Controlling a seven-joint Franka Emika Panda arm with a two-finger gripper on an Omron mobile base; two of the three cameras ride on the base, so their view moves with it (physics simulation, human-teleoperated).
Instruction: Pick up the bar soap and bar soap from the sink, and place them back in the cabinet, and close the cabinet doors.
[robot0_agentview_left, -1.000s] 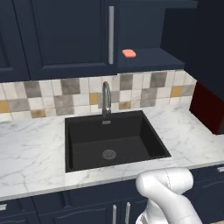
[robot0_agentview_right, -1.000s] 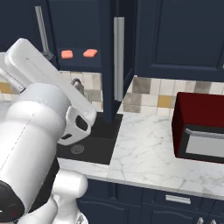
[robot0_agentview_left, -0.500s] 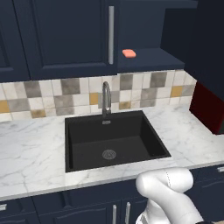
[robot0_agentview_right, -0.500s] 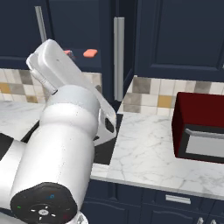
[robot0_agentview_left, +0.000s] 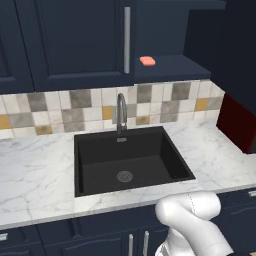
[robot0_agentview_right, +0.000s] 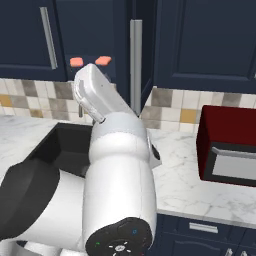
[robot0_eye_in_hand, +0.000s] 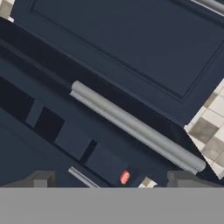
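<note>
Hand view: we see our gripper with its jaws spread wide and nothing between them, close to a long silver handle on a dark blue cabinet door. From the right, two pink soap bars sit side by side on the cabinet shelf, above the black sink.
</note>
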